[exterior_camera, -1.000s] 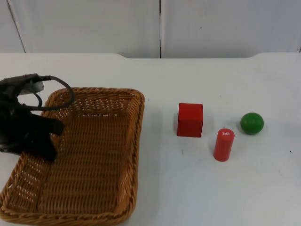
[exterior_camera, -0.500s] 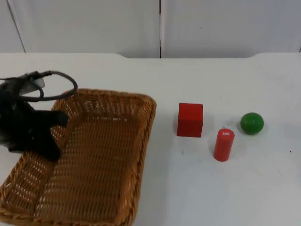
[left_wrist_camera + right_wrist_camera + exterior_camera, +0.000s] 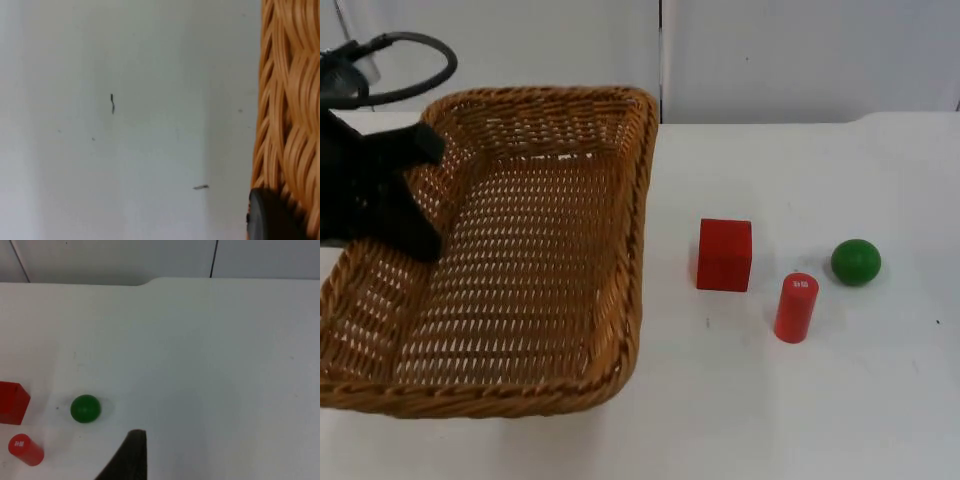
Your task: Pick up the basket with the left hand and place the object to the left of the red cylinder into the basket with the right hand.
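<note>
The wicker basket [image 3: 520, 250] is now raised off the desk [image 3: 800, 400] and tilted, no longer lying flat as a second ago, so the pick-up is judged done. The left end effector [image 3: 405, 195] is clamped on its left rim. The red cube [image 3: 724, 255], left of the red cylinder [image 3: 796, 307], is untouched; the right end effector [image 3: 131, 460] waits apart, its opening undeterminable.

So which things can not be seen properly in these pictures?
- Left tool: top view, its black body covers the fingers at the basket rim, so the grip is unclear.
- Right tool: right wrist view, one dark fingertip, cut off by the picture's edge.
- Red cylinder: the white mark on its cap is too small to read.
- Red cube: cut by the edge.
</note>
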You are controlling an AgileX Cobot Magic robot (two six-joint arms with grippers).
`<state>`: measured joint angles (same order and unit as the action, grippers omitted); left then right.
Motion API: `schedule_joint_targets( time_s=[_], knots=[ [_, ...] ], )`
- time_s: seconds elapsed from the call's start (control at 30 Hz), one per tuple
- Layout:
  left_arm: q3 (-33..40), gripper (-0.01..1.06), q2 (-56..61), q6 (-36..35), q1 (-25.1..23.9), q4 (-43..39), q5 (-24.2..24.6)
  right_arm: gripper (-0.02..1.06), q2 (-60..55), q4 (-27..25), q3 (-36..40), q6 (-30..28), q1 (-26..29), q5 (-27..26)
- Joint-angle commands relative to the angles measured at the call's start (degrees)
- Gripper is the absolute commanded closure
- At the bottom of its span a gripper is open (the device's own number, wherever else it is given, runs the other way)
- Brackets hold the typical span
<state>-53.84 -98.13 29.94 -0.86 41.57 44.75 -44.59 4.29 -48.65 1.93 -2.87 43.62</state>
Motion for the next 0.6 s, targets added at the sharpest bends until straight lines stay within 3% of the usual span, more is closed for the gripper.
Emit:
schedule_joint_targets(
  time_s=[0.0,0.1,0.33,0.57],
  knots=[
    [-0.2,1.05,2.1,-3.7,0.1,-2.5,2.2,-0.01,-0.1,0.1,-0.3,0.0,0.4,-0.6],
    [-0.2,1.05,3.9,-7.9,0.1,-7.3,3.8,-0.01,-0.1,0.1,-0.3,0.0,0.4,-0.6],
    [-0.2,1.05,5.1,-7.9,0.1,-7.3,7.0,-0.01,-0.1,0.1,-0.3,0.0,0.4,-0.6],
    [-0.2,1.05,5.1,-8.4,0.1,-7.4,7.3,-0.01,-0.1,0.1,-0.3,0.0,0.4,-0.6]
  ],
)
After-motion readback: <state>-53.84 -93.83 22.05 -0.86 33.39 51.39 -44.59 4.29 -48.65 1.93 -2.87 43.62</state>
